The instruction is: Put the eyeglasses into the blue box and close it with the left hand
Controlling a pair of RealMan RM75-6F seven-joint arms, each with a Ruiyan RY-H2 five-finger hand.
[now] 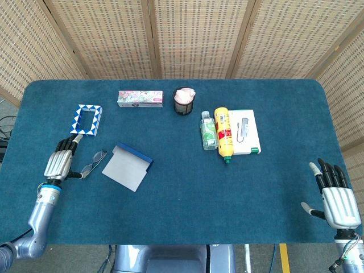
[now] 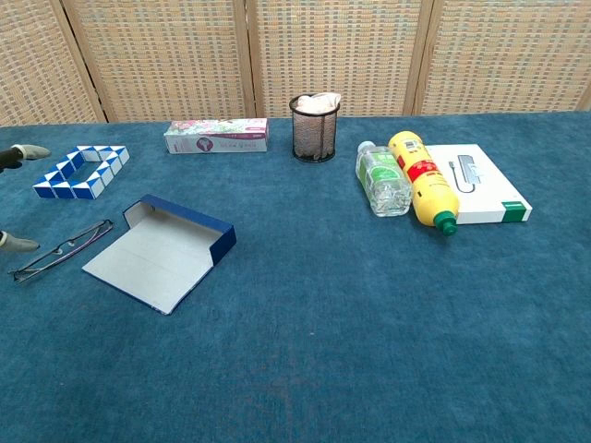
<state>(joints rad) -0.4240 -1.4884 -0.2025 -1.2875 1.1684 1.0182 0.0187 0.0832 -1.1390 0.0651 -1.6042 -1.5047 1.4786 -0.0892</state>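
Note:
The eyeglasses [image 1: 92,163] [image 2: 62,249] lie folded on the blue cloth, just left of the blue box [image 1: 129,165] [image 2: 164,249], which lies open with its grey lid flap spread flat toward the front. My left hand [image 1: 61,161] hovers open right beside the glasses' left end, fingers spread; only its fingertips [image 2: 20,153] show at the chest view's left edge. My right hand [image 1: 336,198] is open at the table's front right corner, far from both.
A blue-white snake puzzle [image 1: 86,119] lies behind the glasses. Further back stand a flowered carton [image 1: 140,98] and a mesh cup [image 1: 183,101]. A clear bottle [image 1: 209,130], a yellow bottle [image 1: 223,133] and a white box [image 1: 245,132] lie right of centre.

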